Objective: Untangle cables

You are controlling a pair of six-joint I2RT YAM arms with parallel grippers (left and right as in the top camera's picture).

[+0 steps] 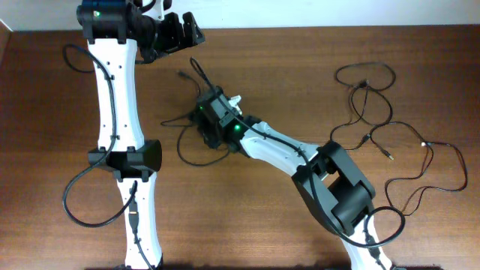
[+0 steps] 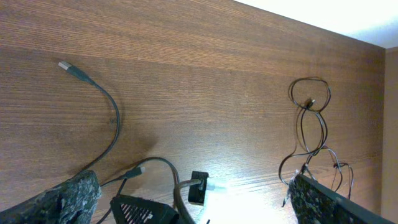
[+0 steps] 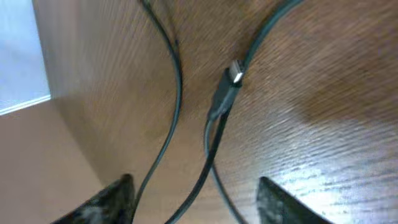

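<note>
Thin black cables lie in two groups on the wooden table (image 1: 285,67). One cable (image 1: 181,144) curls under my right gripper (image 1: 204,120) at the table's middle. In the right wrist view its metal-tipped plug (image 3: 233,74) and two strands (image 3: 177,81) run between the fingertips (image 3: 283,202), which stand apart, low over the wood. Other cables (image 1: 364,82) sprawl in loops at the right. My left gripper (image 1: 184,31) hovers wide open at the far edge, holding nothing. Its view shows a grey-plugged cable (image 2: 114,121) and the looped cables (image 2: 311,102).
The left arm (image 1: 120,112) stretches along the table's left side; the right arm (image 1: 330,180) crosses from the front right to the middle. A long cable (image 1: 427,146) trails near the right edge. A white wall borders the far edge.
</note>
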